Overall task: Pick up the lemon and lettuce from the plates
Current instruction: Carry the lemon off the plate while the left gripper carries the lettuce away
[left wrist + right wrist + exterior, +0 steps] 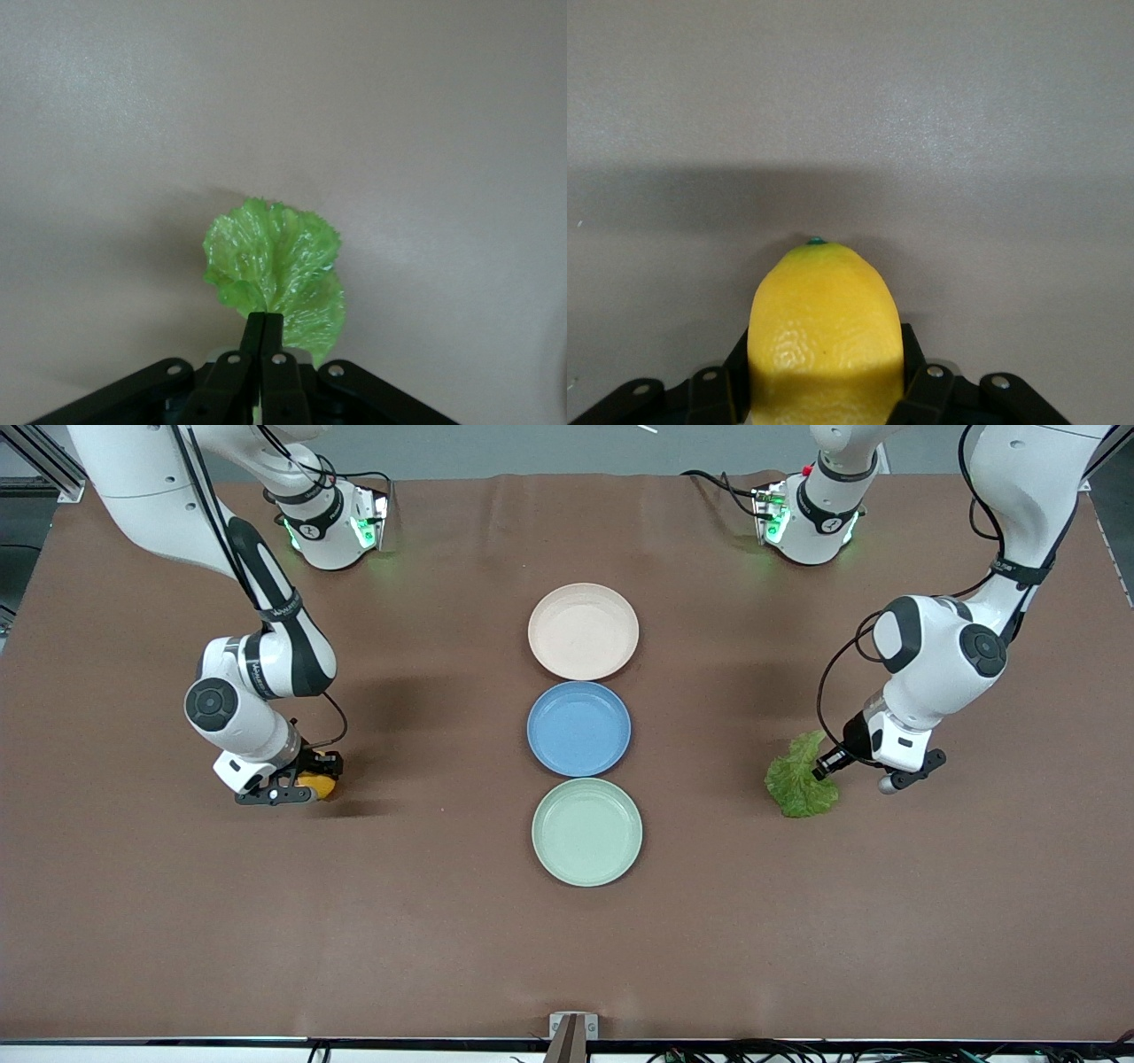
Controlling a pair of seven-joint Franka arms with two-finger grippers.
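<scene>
My left gripper is shut on the stem end of the lettuce, a crinkled bright green leaf. It holds the leaf low over the bare brown table toward the left arm's end. In the left wrist view the leaf sticks out past the closed gripper. My right gripper is shut on the yellow lemon, low over the table toward the right arm's end. The lemon fills the gripper in the right wrist view. The beige-pink plate and the mint green plate are both empty.
An empty blue plate lies between the two other plates in the middle of the table. The three plates form a row running toward the front camera. The table has a smooth brown top.
</scene>
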